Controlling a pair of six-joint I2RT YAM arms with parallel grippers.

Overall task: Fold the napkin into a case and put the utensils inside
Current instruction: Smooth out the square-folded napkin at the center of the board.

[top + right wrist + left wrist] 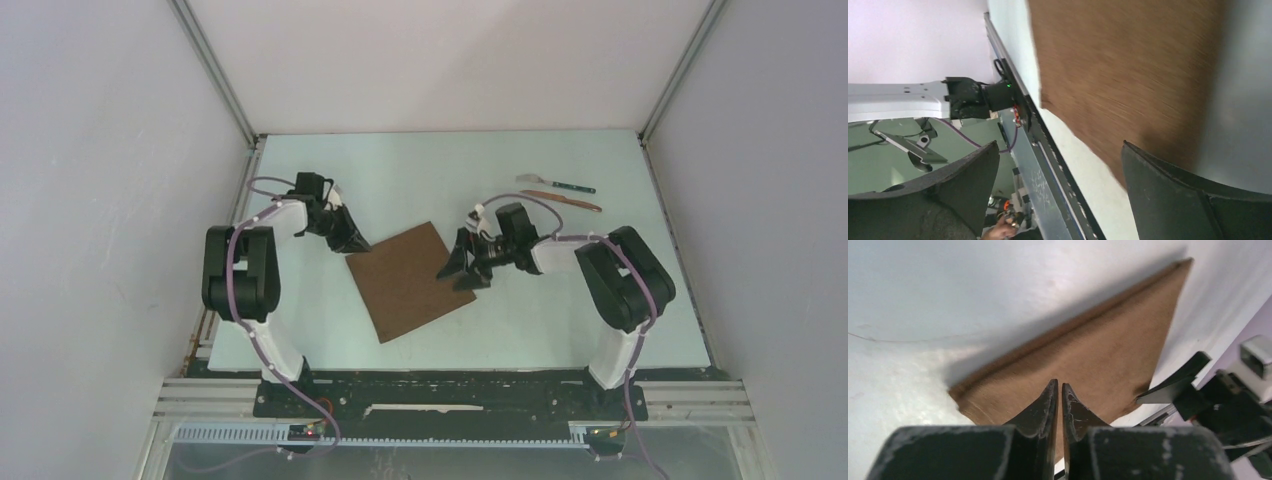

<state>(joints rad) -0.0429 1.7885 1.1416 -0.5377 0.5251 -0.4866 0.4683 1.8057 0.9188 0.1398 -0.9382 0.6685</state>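
Plainly, the task has barely begun: the napkin [410, 282] lies folded flat as a tilted square in the middle of the tabletop [420, 165], with a doubled edge showing and no case formed. The utensils, a silver-headed piece with a teal handle [556, 184] and a thin reddish-brown stick [563, 199], lie side by side near the far right corner, well apart from the cloth. The left gripper [352, 243] sits at the napkin's left corner, its jaws almost together with only a thin slit and nothing between them. The right gripper [462, 268] hangs over the cloth's right edge with its jaws spread wide and empty. The folding into a case and both utensil placements are yet to be done
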